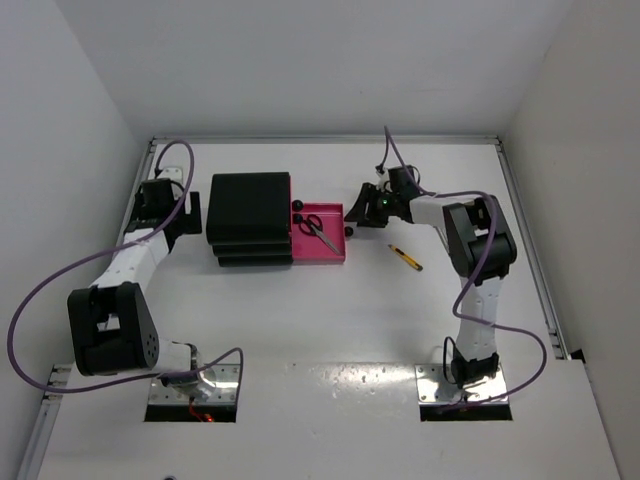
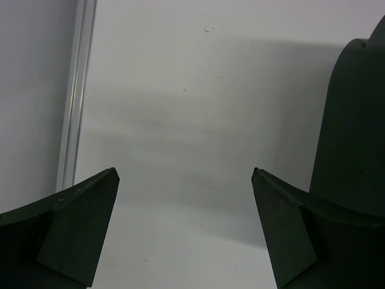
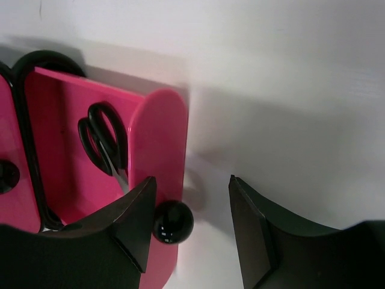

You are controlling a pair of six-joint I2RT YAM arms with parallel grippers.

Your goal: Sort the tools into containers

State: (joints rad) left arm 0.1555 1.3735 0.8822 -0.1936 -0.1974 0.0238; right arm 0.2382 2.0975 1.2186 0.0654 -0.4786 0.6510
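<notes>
My right gripper (image 3: pixel 191 180), jaws apart, sits low in the frame beside the knob (image 3: pixel 172 221) of the pink drawer (image 3: pixel 157 138); scissors (image 3: pixel 103 141) lie inside. I should centre on the knob before closing.

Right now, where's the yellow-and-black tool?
Top view: the yellow-and-black tool lies loose on the table, right of the open pink drawer and on the near side of the right gripper, touching neither.

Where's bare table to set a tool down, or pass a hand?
Free: the wide table stretch between the cabinet and the near edge. Crowded: open drawer with scissors, right gripper at its knob, yellow tool nearby.
</notes>
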